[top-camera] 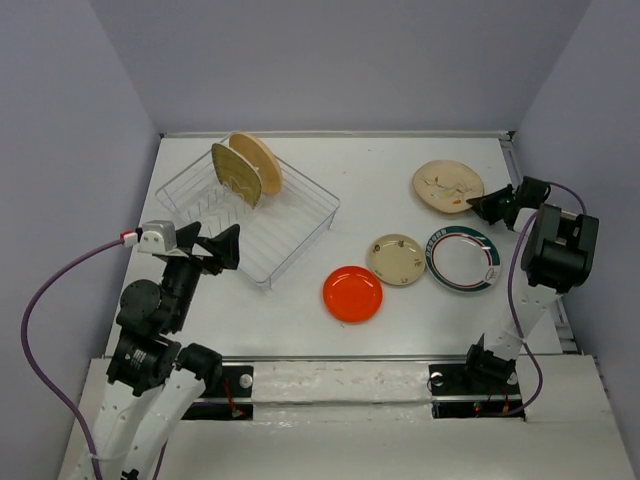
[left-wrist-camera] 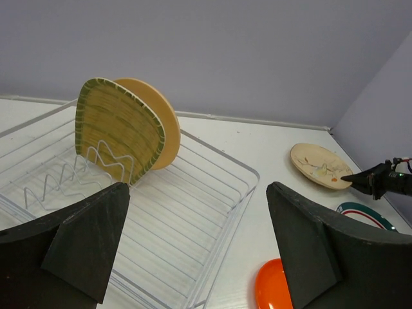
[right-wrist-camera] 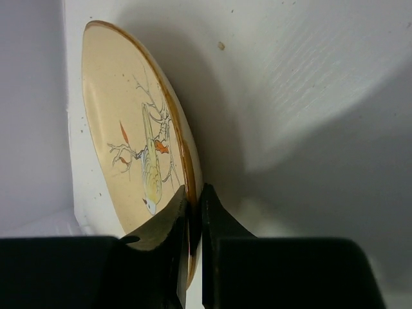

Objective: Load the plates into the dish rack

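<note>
Cream plate, clamped at its rim by the right pincer, ready for the dish rack; left pincer hangs released.

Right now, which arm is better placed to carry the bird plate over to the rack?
The right arm, probably. The right gripper is shut on the rim of the cream bird plate. The left gripper is open beside the dish rack, holding nothing and far from that plate.
</note>
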{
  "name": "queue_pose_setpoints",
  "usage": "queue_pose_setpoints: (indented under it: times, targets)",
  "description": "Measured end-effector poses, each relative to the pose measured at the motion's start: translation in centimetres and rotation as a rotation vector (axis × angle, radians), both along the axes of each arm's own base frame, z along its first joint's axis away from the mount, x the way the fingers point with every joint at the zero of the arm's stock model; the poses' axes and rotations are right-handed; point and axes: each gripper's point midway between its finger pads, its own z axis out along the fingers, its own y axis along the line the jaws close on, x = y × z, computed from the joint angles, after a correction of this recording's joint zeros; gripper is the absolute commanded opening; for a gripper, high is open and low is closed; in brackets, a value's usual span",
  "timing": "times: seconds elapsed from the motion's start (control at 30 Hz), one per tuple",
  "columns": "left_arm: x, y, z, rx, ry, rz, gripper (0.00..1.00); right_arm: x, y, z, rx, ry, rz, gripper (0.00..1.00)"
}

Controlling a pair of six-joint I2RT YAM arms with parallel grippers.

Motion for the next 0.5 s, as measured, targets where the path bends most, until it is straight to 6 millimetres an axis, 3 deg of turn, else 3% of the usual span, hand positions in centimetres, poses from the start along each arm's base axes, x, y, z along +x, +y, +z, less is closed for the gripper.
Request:
queue_pose_setpoints:
  times: [0.17, 0.3, 0.43, 0.47, 0.5]
  targets:
    - [0.1, 0.0, -0.1, 0.002, 0.005, 0.000, 0.99, -1.3, 0.3, 3.6, -0.073, -0.016, -0.040, 0.07]
    - [0.1, 0.0, -0.1, 0.002, 0.004, 0.003, 0.99, -2.3, 1.7, 10.4, -0.234, -0.100, -0.060, 0.07]
    - [0.2, 0.1, -0.1, 0.000, 0.005, 0.011, 0.99, -3.3, 10.7, 21.9, -0.419, -0.361, 0.067, 0.07]
    - [0.2, 0.2, -0.1, -0.001, 0.005, 0.016, 0.99, -3.7, 12.1, 23.3, -0.435, -0.397, 0.089, 0.07]
    - [0.2, 0.3, -0.1, -0.001, 0.005, 0.018, 0.99, -4.4, 15.4, 26.2, -0.450, -0.473, 0.148, 0.07]
